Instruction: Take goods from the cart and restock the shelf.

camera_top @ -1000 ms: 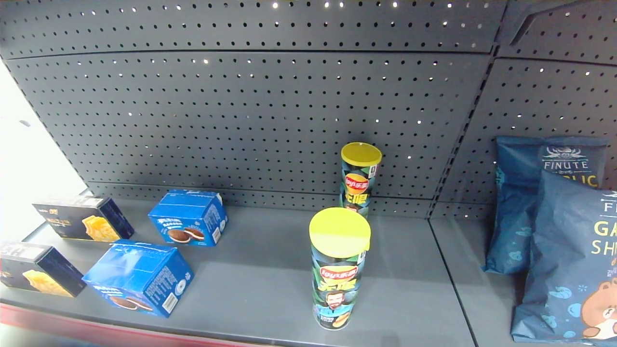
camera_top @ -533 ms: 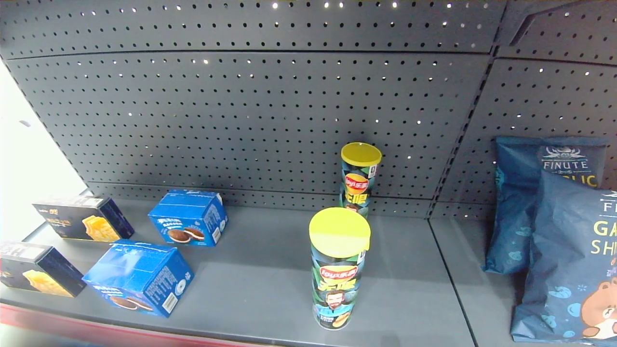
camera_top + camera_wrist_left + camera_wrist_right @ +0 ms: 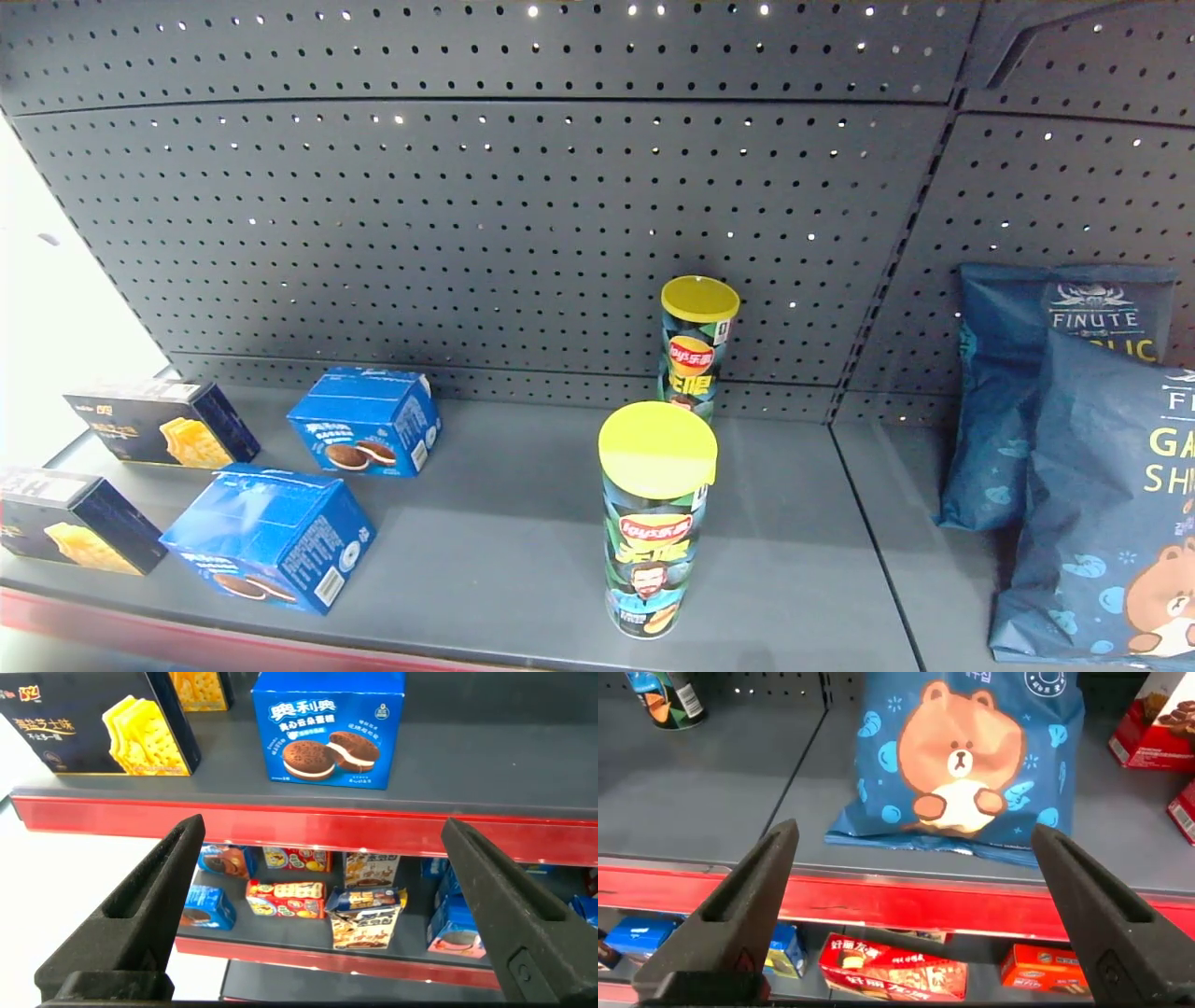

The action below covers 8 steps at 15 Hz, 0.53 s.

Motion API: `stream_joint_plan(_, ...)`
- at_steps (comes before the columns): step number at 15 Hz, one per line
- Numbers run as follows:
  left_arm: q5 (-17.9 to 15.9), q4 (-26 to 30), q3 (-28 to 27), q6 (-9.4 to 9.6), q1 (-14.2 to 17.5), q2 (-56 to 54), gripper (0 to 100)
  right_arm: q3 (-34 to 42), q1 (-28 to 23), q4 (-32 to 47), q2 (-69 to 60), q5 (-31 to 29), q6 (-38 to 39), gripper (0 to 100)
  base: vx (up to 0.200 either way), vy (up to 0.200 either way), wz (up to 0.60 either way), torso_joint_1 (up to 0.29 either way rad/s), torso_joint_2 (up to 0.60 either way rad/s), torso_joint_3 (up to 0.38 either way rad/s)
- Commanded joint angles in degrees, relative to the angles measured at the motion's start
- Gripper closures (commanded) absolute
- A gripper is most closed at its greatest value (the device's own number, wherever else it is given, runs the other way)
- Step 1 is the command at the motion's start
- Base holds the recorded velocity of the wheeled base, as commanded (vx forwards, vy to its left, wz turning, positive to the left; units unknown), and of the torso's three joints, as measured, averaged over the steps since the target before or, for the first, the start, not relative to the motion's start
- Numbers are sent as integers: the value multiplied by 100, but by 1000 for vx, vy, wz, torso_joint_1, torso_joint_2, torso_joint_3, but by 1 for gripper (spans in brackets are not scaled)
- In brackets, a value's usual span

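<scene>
You're facing a grey shelf (image 3: 523,532) under a pegboard wall (image 3: 467,233), nothing's moving since earlier, left gripper (image 3: 322,821) and right gripper (image 3: 915,829) both hanging wide open.

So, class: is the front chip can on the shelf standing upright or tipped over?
Upright: the front chip can stands on its base on the shelf, its yellow lid on top.
</scene>
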<state>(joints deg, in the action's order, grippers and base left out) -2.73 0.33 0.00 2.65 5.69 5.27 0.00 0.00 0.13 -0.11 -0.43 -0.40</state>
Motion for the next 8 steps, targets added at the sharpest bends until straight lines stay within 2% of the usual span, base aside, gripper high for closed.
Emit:
stream_joint_plan(1,1,2,0,-1,2,9,0,0,0,4,11,8,-4,0,0,0,0,0,0,0)
stream_joint_plan(6,-8,2,0,34,2,9,0,0,0,4,11,8,14,0,0,0,0,0,0,0)
stream_joint_plan(7,9,20,-18,122,-7,27,0,0,0,4,11,8,14,0,0,0,0,0,0,0)
stream_joint_plan(8,-61,55,-264,500,-16,53,0,0,0,4,11,8,14,0,0,0,0,0,0,0)
